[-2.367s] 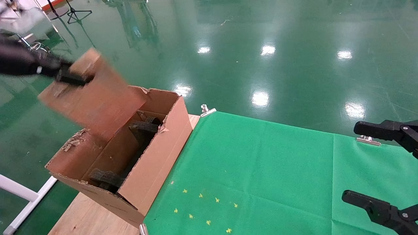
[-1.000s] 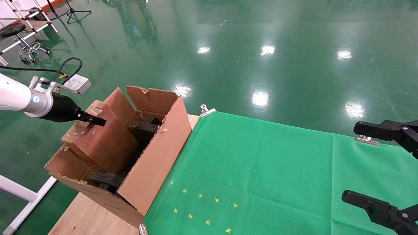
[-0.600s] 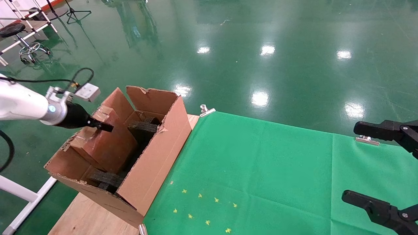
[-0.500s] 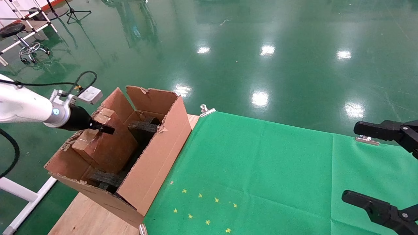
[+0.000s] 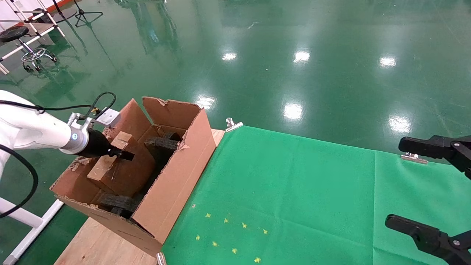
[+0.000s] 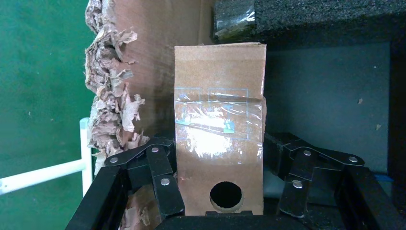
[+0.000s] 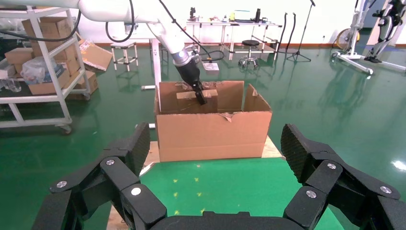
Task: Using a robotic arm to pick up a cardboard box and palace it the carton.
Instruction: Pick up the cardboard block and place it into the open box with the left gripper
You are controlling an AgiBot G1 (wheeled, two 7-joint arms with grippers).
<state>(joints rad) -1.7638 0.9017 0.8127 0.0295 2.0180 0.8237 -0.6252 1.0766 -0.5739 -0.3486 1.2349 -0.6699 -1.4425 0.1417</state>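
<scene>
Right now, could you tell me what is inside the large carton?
The carton holds the cardboard box, gripped by the left gripper, and black foam blocks. Its floor beneath them is hidden.

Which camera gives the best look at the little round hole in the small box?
The left wrist view: the round hole faces it directly. The head view shows the cardboard box from above, hole hidden; the right wrist view shows it too far off.

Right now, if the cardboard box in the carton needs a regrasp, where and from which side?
Grip the cardboard box across its narrow taped top edge, coming from above. It stands on edge in the carton, beside black foam blocks, with the top and one broad face exposed. The left gripper already pinches its two broad faces there; the right gripper is parked open.
</scene>
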